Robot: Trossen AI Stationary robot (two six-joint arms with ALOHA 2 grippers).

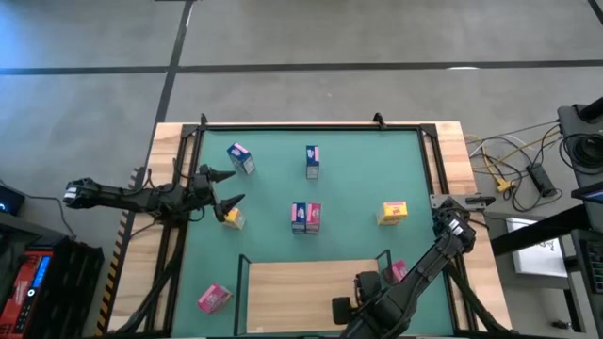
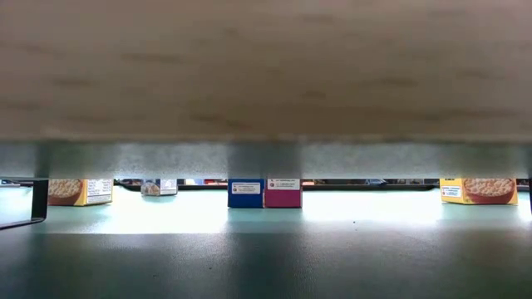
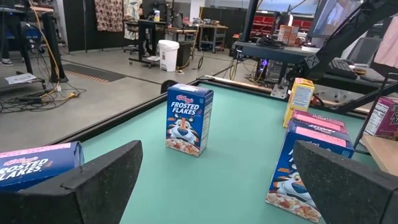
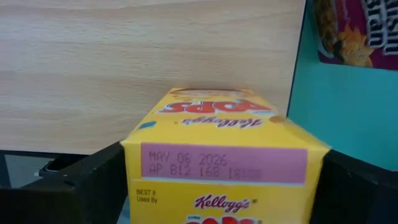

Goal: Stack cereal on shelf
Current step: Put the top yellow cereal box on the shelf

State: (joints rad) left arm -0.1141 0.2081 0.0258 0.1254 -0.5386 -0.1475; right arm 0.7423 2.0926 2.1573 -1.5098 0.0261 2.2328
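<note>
2 jaws of the right gripper (image 4: 217, 186) stand wide on either side of a yellow cereal box (image 4: 224, 149) at the shelf (image 1: 301, 282), gripping it. Left gripper (image 1: 226, 188), jaws wide and empty, hovers over the green mat (image 1: 358, 179) beside another yellow box (image 1: 233, 218).

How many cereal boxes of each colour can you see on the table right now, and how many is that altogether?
Yellow cereal boxes: 3
Pink cereal boxes: 3
Blue cereal boxes: 3
Total: 9
</note>
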